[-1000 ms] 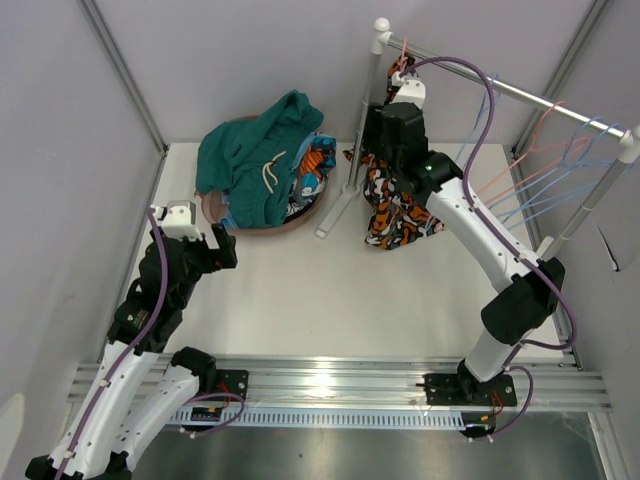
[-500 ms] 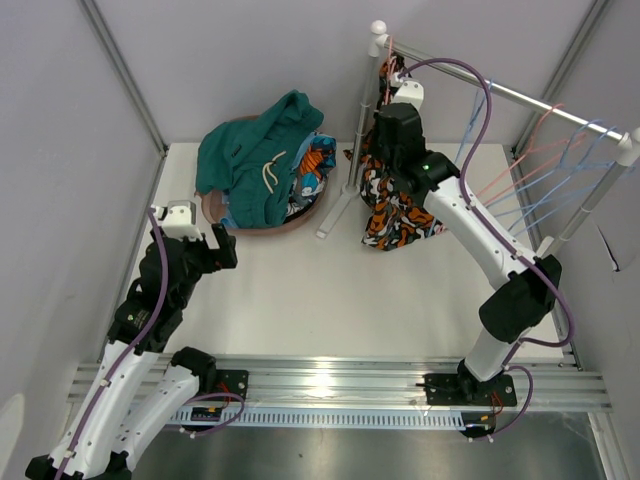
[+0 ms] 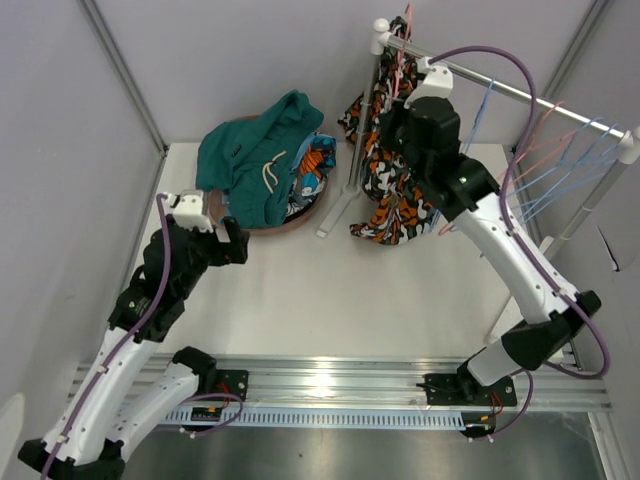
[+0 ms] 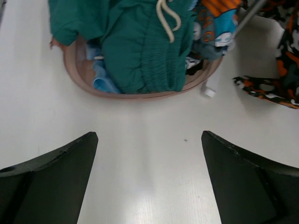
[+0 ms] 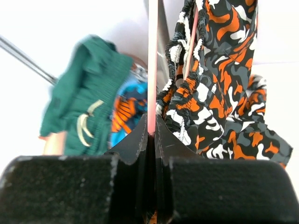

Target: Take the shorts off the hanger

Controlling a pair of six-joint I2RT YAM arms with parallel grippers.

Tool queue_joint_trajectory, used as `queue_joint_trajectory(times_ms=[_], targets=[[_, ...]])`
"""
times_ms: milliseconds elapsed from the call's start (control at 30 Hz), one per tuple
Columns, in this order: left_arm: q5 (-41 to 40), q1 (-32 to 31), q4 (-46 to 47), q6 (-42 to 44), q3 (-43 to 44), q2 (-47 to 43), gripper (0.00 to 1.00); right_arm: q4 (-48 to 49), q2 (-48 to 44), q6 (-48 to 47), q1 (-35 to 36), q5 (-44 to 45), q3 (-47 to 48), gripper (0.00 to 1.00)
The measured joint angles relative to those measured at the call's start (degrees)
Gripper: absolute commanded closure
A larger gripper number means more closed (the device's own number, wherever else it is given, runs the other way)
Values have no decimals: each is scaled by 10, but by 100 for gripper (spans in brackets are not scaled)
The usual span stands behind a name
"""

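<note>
The orange-black-white camouflage shorts (image 3: 395, 205) (image 5: 224, 70) hang on a pink hanger (image 3: 399, 55) (image 5: 152, 70) at the left end of the rack, their lower part draped on the table. My right gripper (image 3: 404, 98) (image 5: 151, 122) is shut on the hanger's thin pink bar, and the shorts' waistband bunches just right of the fingers. My left gripper (image 3: 228, 245) (image 4: 149, 140) hovers open over bare table, in front of the basket (image 3: 300, 222) (image 4: 140, 94), with nothing between its fingers. Teal green shorts (image 3: 250, 160) (image 4: 140, 46) and patterned shorts (image 3: 315, 165) (image 4: 215, 23) lie in the basket.
The rack's metal rod (image 3: 520, 95) runs to the front right with several empty pink and blue hangers (image 3: 560, 160) on it. Its left post (image 3: 365, 120) has a foot (image 4: 210, 88) beside the basket. Light blue fabric (image 4: 100, 79) shows under the teal shorts.
My right gripper closed on the pink hanger and rose, lifting the camouflage shorts higher by the rack's left end. My left gripper shifted slightly right, still open.
</note>
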Motion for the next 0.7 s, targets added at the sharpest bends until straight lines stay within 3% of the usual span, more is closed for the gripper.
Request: queue_joint_trajectory(times_ms=[100, 233, 333, 500, 700], targets=[[12, -76, 15, 1, 43, 36, 1, -17, -31, 9, 3, -9, 3, 100], [-17, -267, 67, 12, 94, 105, 1, -39, -60, 26, 8, -20, -2, 100], [-35, -371, 117, 21, 106, 165, 1, -42, -85, 41, 15, -23, -26, 100], [-48, -457, 188, 27, 119, 287, 1, -39, -127, 64, 25, -24, -72, 100], [-59, -501, 236, 40, 194, 394, 1, -38, -143, 86, 33, -24, -93, 100]])
